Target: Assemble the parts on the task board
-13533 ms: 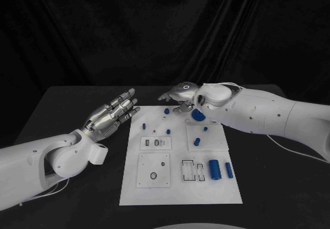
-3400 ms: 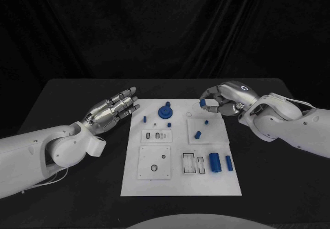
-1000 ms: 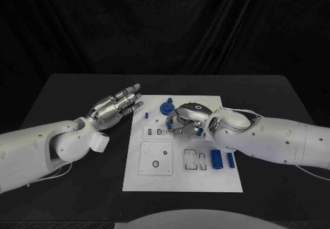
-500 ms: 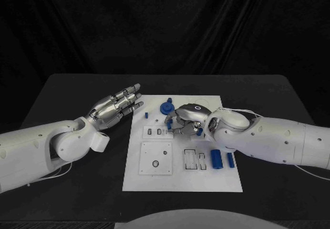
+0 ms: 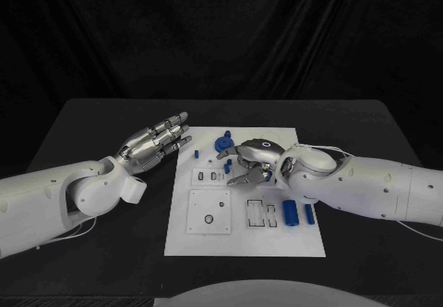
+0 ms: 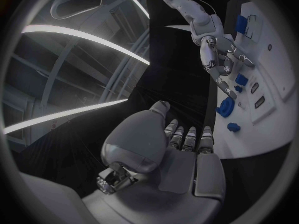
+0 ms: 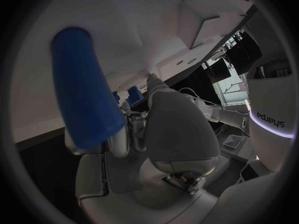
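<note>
1. Right hand: poised over the middle of the task board, palm down, fingers parted and arched. Whether it holds a part cannot be told; a small blue piece sits right at its fingertips on the side facing the left arm.
2. Left hand: raised beside the board's left edge, fingers straight and lying close together, nothing in it. The left wrist view shows the same flat hand with the right hand beyond it over the board.
3. Blue gear-like part: lies on the board's far end, just beyond the right hand.
4. Small blue peg: rests near the board's far left edge, close to the left fingertips but apart from them.
5. Two blue cylinders: lie side by side on the board's right half, just under the right forearm.
6. Blue cylinder: looms large and close in the right wrist view, beside the right hand.
7. Black table: carries the board at its centre.
</note>
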Controlling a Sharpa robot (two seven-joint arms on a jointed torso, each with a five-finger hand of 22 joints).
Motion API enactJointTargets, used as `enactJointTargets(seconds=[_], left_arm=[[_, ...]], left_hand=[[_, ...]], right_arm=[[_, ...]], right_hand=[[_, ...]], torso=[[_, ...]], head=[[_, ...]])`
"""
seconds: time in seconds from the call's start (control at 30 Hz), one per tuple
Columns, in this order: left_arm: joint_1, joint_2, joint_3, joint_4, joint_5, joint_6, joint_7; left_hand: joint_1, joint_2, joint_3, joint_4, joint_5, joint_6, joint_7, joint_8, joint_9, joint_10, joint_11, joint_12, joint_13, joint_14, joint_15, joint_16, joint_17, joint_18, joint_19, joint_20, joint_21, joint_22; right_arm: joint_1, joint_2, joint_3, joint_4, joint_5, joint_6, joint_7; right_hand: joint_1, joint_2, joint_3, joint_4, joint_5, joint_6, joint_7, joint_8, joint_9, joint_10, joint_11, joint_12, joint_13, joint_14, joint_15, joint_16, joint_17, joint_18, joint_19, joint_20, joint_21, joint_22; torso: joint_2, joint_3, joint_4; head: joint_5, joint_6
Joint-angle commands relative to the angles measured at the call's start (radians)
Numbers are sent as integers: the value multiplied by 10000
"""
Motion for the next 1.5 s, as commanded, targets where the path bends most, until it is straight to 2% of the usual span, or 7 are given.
enactJointTargets(seconds=[0.03,0.43,0.77,0.9,1.1,1.27,1.5], left_arm=[[-14,-18,6,54,-39,15,188],[66,-473,16,558,-1437,-2127,1330],[790,-391,18,377,-5725,-5305,1649],[1016,-284,18,236,-9353,-6919,1048],[1289,54,19,204,-12031,-7329,-653],[1633,440,21,382,-12696,-6620,-2423],[2317,930,22,674,-12550,-3835,-5173]], left_hand=[[-92,-14,63,-21,42,12,50,55,16,-9,67,-60,-9,-4,77,-36,-14,-111,10,94,-19,-5],[-189,-521,44,-444,-35,190,54,159,39,-15,88,-64,-12,-4,-22,-36,-14,49,53,217,9,19],[643,-1348,-465,420,-2681,836,326,219,73,1616,862,325,452,1627,446,697,389,123,1267,761,877,476],[-120,-1751,-1042,1505,-5597,2014,258,396,196,6759,1600,1961,2566,7133,568,2744,2013,147,5532,866,3156,1439],[-855,-1850,-1163,1472,-5723,5261,787,1215,640,9640,1285,4402,5447,10158,57,6082,4169,63,8511,381,5044,2381],[-1414,-1535,-1195,1470,-5391,6867,1280,1741,1289,15210,899,15272,15343,15287,-314,15527,15263,-638,10528,-401,11218,8517],[-2724,-1242,-1600,1518,-5212,7957,963,2265,2294,15690,663,15642,15694,15704,-600,15672,15694,-1320,14060,-477,14943,14066]], right_arm=[[52,-188,2,244,-95,-920,515],[1708,-1648,3,1620,547,-2329,908],[2783,-2773,2,1758,2744,-3432,2287],[2881,-3035,1,1622,3138,-4163,3047],[2921,-3166,0,1551,3193,-4885,3634],[2934,-3150,0,1484,3062,-4964,3464],[2933,-2917,0,1149,2997,-4671,3164]], right_hand=[[-193,-134,-136,44,-215,113,-4,118,-24,1057,-77,26,2627,828,-65,-55,1552,101,111,-65,-43,1881],[-1325,88,-128,56,-337,999,129,589,-40,1057,17,26,2627,841,3,-11,1609,66,174,-26,94,1926],[-1553,793,293,4,-268,1517,294,854,-91,1057,157,26,2627,851,119,30,1661,50,201,80,169,1949],[-1122,1219,546,-39,710,2349,423,1259,-46,1057,272,26,2627,870,229,91,1737,4,291,173,401,2014],[-822,1407,673,-47,1594,2947,386,1402,-57,1057,274,26,2627,875,230,114,1753,-22,343,195,560,2053],[-845,1447,674,-23,1663,2980,393,1381,-77,1057,282,26,2627,868,233,96,1721,-19,338,199,550,2049],[-897,1486,656,-28,1619,3107,402,1387,-92,1057,339,26,2627,863,272,85,1698,-17,329,220,536,2043]], torso=[[-2,5,-8],[0,22,-8],[-23,92,12],[-67,172,-16],[-175,290,-134],[-252,397,-178],[-436,598,-306]], head=[[66,-41],[162,-78],[40,46],[-3,-3],[33,39],[90,72],[215,33]])
